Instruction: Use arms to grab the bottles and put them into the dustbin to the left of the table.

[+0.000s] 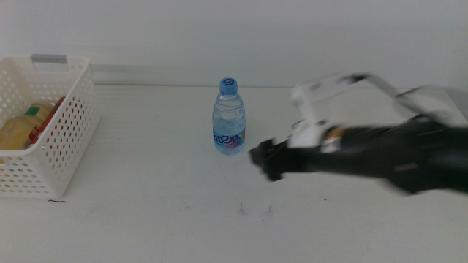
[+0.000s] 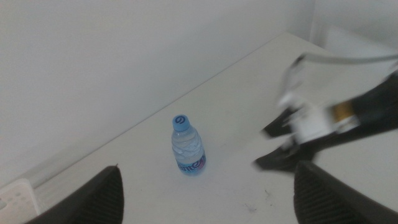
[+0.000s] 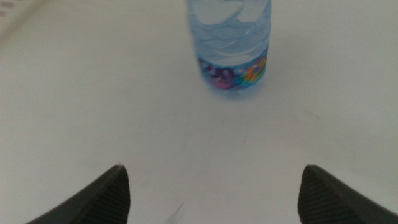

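My right claw reaches in from the right side of the desk, jaws spread wide, just beside the water bottle but not touching it. The bottle stands upright near the desk's far edge, about midway along. My left claw hangs above the desk, jaws wide apart. The basket at the left edge holds the yellow bottle.

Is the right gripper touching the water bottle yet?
Apart. The right wrist view shows bare table between the open right gripper and the water bottle.
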